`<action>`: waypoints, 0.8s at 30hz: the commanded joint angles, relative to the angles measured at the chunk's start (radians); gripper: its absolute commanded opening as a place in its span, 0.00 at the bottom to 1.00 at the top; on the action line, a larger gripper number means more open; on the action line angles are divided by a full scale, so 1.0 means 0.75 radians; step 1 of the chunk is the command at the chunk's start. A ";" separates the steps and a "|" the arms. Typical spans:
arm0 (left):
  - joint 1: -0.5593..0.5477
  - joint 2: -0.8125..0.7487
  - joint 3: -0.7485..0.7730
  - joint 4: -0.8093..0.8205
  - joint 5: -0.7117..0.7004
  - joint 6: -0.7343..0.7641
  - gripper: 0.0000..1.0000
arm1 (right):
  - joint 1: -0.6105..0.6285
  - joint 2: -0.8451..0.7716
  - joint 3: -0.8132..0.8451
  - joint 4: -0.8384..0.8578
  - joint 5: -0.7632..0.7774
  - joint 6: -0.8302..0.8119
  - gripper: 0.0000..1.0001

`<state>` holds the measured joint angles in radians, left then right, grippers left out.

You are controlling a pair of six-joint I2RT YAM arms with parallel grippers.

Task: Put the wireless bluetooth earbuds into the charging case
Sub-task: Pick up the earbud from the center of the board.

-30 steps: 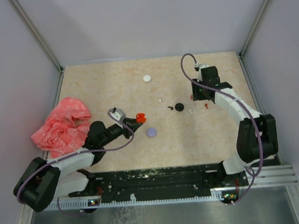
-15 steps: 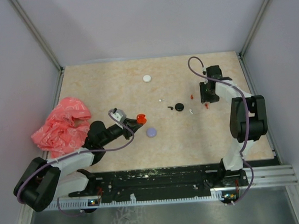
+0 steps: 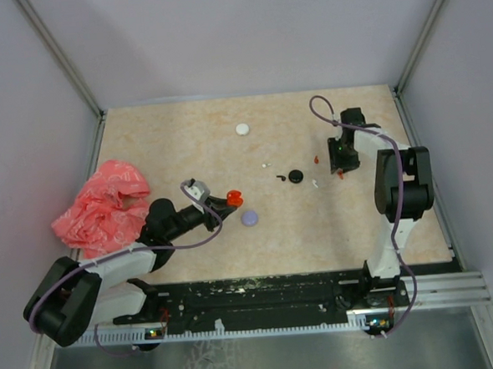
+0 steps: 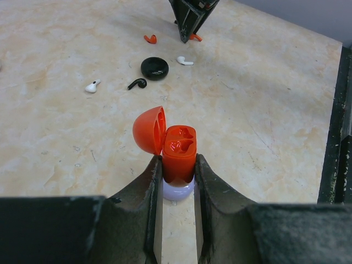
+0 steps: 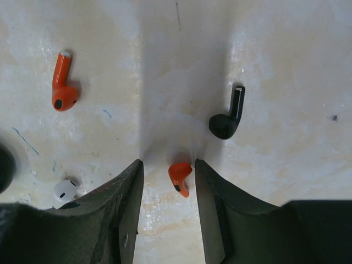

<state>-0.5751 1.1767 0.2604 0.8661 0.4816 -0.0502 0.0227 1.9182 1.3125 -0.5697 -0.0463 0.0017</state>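
My left gripper (image 4: 177,159) is shut on the open red charging case (image 4: 179,148), lid flipped left, both sockets empty; it also shows in the top view (image 3: 234,197). My right gripper (image 5: 169,165) is open, pointing down at the table, with one red earbud (image 5: 180,177) lying between its fingers, untouched. A second red earbud (image 5: 61,91) lies to its left, a black earbud (image 5: 228,118) to its right, a white earbud (image 5: 66,190) at lower left. In the top view the right gripper (image 3: 339,169) stands at the right of the table.
A lilac disc (image 3: 249,219) lies just under the held case. A black disc (image 3: 295,176) with a black earbud (image 3: 280,178) lies mid-table, a white disc (image 3: 242,129) farther back. A crumpled pink bag (image 3: 105,206) sits at the left.
My right arm has folded and swung right, bringing its gripper down over the red earbud. The left arm holds still with the case.
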 commanded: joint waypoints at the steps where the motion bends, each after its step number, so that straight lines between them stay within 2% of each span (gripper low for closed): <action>1: 0.008 0.010 0.036 -0.005 0.042 0.014 0.00 | -0.011 0.027 0.070 -0.040 -0.063 -0.040 0.41; 5: 0.008 0.009 0.037 -0.007 0.050 0.012 0.00 | -0.011 0.048 0.075 -0.070 -0.079 -0.052 0.36; 15: 0.008 0.009 0.042 -0.009 0.066 0.008 0.00 | -0.010 0.070 0.076 -0.108 -0.021 -0.064 0.31; 24: 0.008 0.000 0.042 -0.010 0.077 -0.004 0.00 | 0.005 0.061 0.045 -0.097 0.033 -0.050 0.20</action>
<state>-0.5751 1.1828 0.2665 0.8444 0.5179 -0.0509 0.0212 1.9423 1.3449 -0.6174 -0.0444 -0.0414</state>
